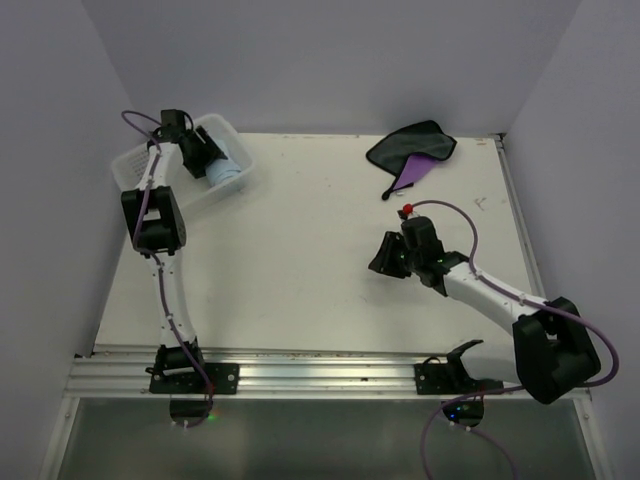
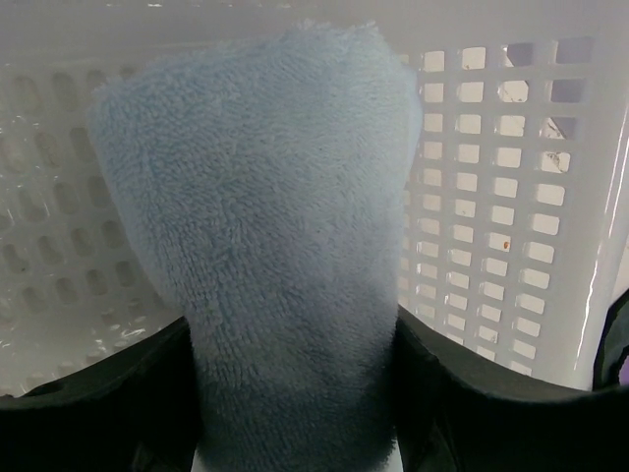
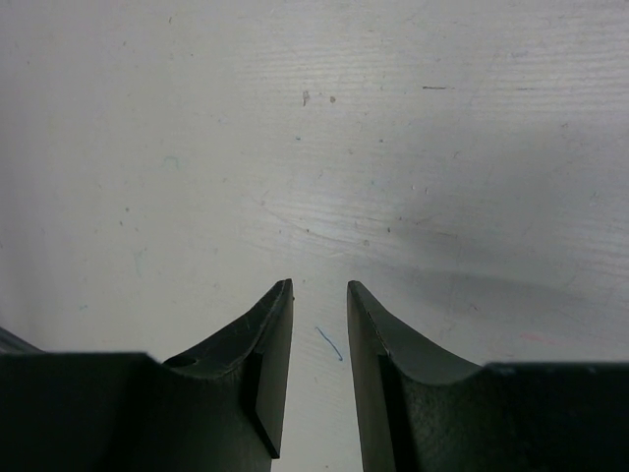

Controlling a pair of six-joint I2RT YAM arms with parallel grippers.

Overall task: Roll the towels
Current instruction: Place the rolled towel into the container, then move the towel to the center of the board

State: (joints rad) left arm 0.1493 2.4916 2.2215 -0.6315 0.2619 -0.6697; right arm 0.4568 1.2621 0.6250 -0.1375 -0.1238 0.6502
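Note:
The light blue towel [image 1: 229, 173], rolled into a thick bundle, is inside the white lattice basket [image 1: 135, 165] at the far left. My left gripper [image 1: 212, 160] is opening around it; in the left wrist view the towel [image 2: 256, 197] fills the space between my jaws [image 2: 295, 393], with the basket wall [image 2: 511, 197] behind. The purple towel with a dark grey-black face [image 1: 415, 150] lies crumpled and flat on the table at the far right. My right gripper [image 1: 383, 262] hovers low over bare table, well in front of it, narrowly open and empty [image 3: 319, 287].
The white table [image 1: 320, 240] has walls on the left, back and right. The aluminium rail [image 1: 320, 365] with both arm bases runs along the near edge. A purple cable [image 1: 470, 225] loops above the right arm.

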